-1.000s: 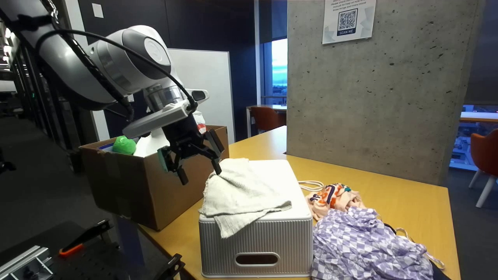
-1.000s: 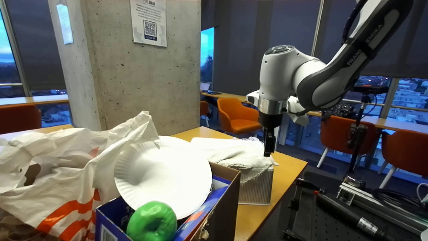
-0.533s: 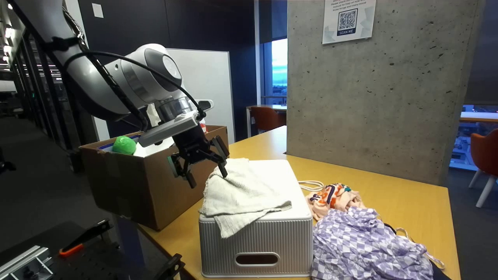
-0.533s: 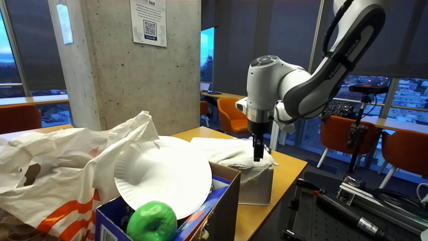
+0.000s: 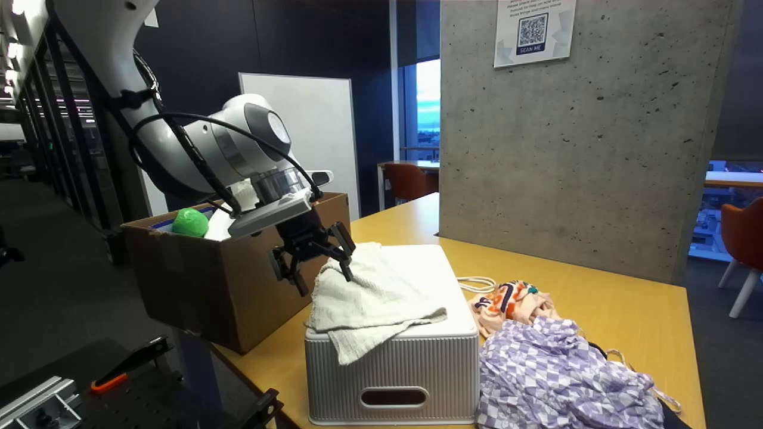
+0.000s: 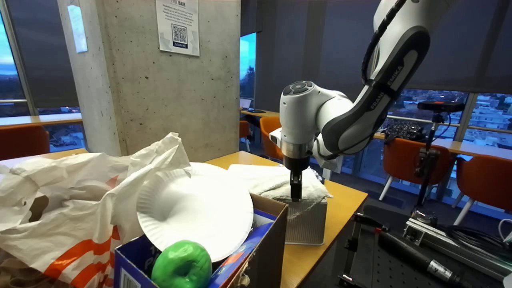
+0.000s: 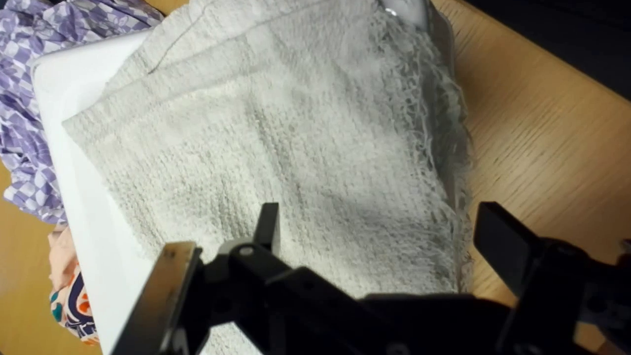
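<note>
An off-white woven cloth (image 5: 381,298) lies folded over the top of a white ribbed box (image 5: 393,381) and hangs over its edges. The cloth also shows in an exterior view (image 6: 270,186) and in the wrist view (image 7: 320,148). My gripper (image 5: 325,282) is open and empty at the cloth's frayed edge, fingers pointing down. In the wrist view the gripper (image 7: 377,212) has one finger over the cloth and the other beyond its frayed edge, over the table. I cannot tell whether a fingertip touches the cloth.
A cardboard box (image 5: 280,292) stands close behind the gripper, holding a green round object (image 6: 182,264) and white plate (image 6: 200,216). A purple checkered cloth (image 5: 554,375) and a peach patterned cloth (image 5: 512,307) lie beside the ribbed box. A concrete pillar (image 5: 566,149) rises behind the table.
My gripper has moved down and toward the cloth's frayed edge, to the right in an exterior view. The fingers stay open. The cloth and boxes have not moved.
</note>
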Action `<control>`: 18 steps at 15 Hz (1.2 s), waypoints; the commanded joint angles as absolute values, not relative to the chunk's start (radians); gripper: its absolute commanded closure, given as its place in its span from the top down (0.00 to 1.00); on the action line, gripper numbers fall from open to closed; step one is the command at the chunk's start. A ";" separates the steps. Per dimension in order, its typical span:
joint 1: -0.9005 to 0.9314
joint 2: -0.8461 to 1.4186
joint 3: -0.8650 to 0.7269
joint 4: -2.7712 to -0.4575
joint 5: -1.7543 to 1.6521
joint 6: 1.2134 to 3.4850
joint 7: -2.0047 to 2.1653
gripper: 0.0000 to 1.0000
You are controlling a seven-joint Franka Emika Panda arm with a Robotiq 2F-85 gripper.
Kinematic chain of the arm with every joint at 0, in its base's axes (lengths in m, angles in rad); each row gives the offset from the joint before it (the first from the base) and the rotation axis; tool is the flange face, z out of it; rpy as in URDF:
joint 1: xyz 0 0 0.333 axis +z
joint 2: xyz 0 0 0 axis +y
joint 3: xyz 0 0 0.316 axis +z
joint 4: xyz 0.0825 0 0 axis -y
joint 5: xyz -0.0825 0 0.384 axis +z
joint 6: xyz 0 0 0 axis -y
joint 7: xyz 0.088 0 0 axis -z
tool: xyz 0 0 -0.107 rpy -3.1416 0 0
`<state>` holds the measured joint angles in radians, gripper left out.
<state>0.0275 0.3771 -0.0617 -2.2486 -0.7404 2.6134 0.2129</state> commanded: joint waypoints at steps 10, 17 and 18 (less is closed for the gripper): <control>0.069 0.412 -0.131 -2.195 -0.766 2.615 0.237 1.00; 0.076 0.395 -0.145 -2.175 -0.770 2.606 0.235 1.00; 0.076 0.394 -0.144 -2.172 -0.770 2.606 0.234 0.99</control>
